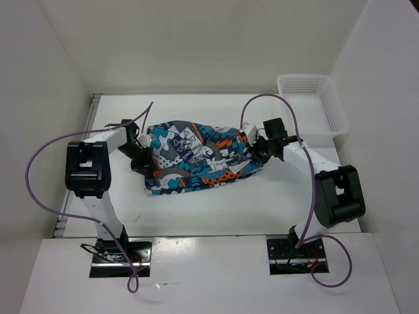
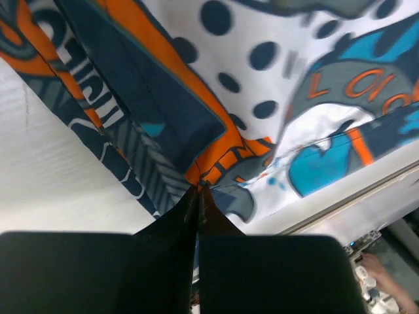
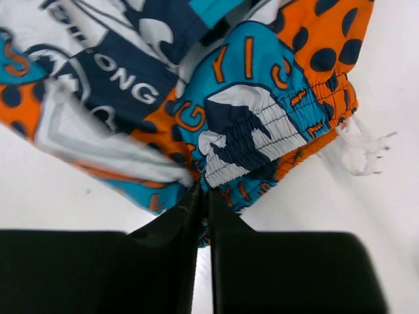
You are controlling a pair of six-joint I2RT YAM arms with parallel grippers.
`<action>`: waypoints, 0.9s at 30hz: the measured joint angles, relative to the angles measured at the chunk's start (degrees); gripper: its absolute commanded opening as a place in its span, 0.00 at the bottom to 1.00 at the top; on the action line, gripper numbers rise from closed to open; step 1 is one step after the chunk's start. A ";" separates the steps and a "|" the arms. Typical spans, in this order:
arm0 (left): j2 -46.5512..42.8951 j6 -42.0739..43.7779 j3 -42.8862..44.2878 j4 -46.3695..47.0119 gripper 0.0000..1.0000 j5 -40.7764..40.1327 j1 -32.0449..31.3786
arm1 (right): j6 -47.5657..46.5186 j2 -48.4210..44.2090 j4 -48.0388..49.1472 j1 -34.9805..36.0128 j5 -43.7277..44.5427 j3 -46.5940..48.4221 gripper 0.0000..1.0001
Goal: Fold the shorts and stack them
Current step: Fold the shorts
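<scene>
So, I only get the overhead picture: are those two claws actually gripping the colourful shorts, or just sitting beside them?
Observer: The left wrist view shows the left end effector shut, with its tips meeting right on a hem of the shorts.
Operator: And the other side?
Observer: The right wrist view shows the right end effector closed on the gathered elastic waistband.
Operator: Is anything dangling loose?
Observer: Yes, a thin white drawstring lies on the table just beside that waistband.
</scene>
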 measured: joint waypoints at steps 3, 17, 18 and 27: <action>-0.22 0.07 2.84 -0.52 0.00 0.44 0.09 | 0.57 0.81 2.08 0.00 1.51 0.00 0.00; -5.46 0.09 40.39 7.93 0.00 -4.17 2.32 | 4.39 13.60 9.31 0.00 7.96 29.46 0.00; -6.03 0.09 41.13 9.22 0.00 -4.26 2.34 | 4.55 13.66 10.38 0.00 8.39 30.67 0.00; -19.04 0.09 7.58 6.45 0.00 -4.61 1.46 | 1.16 5.22 9.60 0.00 6.43 12.26 0.00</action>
